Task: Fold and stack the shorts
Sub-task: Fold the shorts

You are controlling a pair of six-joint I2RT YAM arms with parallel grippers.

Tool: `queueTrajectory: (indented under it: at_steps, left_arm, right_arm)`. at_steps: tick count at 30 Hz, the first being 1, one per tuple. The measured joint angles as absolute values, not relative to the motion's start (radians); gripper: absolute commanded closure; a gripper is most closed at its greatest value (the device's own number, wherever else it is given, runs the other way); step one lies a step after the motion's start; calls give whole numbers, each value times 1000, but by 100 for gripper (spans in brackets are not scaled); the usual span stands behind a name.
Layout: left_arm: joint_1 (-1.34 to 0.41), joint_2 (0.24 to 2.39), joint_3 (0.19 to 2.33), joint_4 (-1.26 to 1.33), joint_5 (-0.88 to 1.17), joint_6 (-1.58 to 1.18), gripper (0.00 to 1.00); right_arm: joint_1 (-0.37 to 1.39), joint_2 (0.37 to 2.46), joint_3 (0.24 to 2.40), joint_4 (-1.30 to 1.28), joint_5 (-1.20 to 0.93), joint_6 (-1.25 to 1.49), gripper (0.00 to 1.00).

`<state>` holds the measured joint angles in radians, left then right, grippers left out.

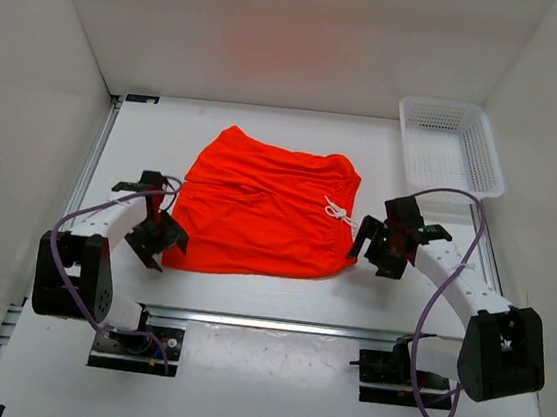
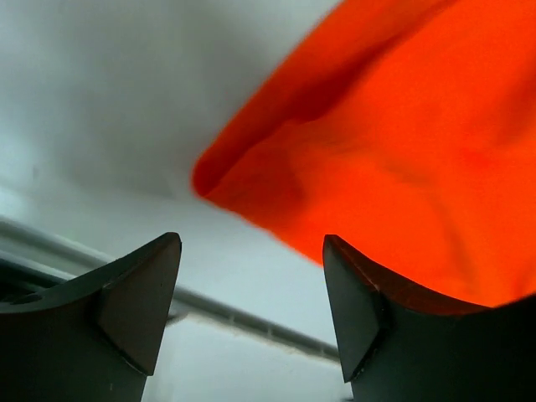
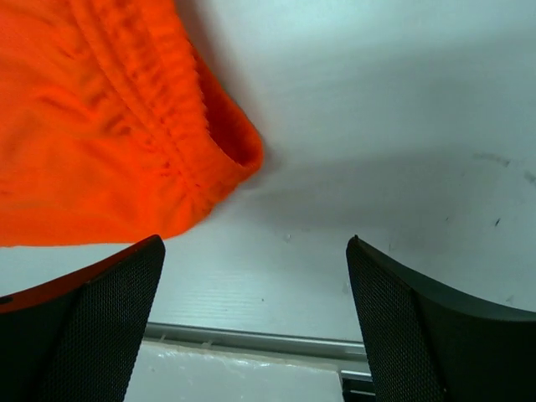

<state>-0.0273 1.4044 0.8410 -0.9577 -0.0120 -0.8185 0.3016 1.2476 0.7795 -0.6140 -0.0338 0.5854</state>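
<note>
The left gripper (image 1: 157, 238) gapes empty beside the near-left corner of the shorts (image 1: 264, 207), which lie flat mid-way across the worktop (image 1: 155, 144). The right gripper (image 1: 383, 247), wide and empty, sits off their right edge. Pinching only one thin layer could bunch the fold.

Two white tubular arms with bulky black joints, left arm (image 1: 74, 281) at eight o'clock, right arm (image 1: 457, 276) at four; lilac cables (image 1: 430, 321) loop alongside; dark wedge-shaped fingers (image 2: 126, 310).

The shorts (image 1: 257, 216) are laid centrally on the table (image 1: 155, 144), flanked by the left gripper (image 1: 159, 238) and right gripper (image 1: 374, 250); a basket (image 1: 494, 173) is set at the far right.
</note>
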Motion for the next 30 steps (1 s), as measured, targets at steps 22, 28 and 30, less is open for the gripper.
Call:
queueTrajectory:
  at_steps: [22, 28, 30]
  left_arm:
    - [-22, 1535, 807, -873, 9, -916, 90]
    - [-22, 1508, 807, -863, -1, -907, 90]
    - [-22, 1494, 807, -862, -4, -906, 90]
  right_arm:
    - [303, 1254, 606, -337, -214, 917, 30]
    - [332, 1388, 675, -323, -187, 944, 34]
    - [353, 1403, 679, -318, -173, 956, 34]
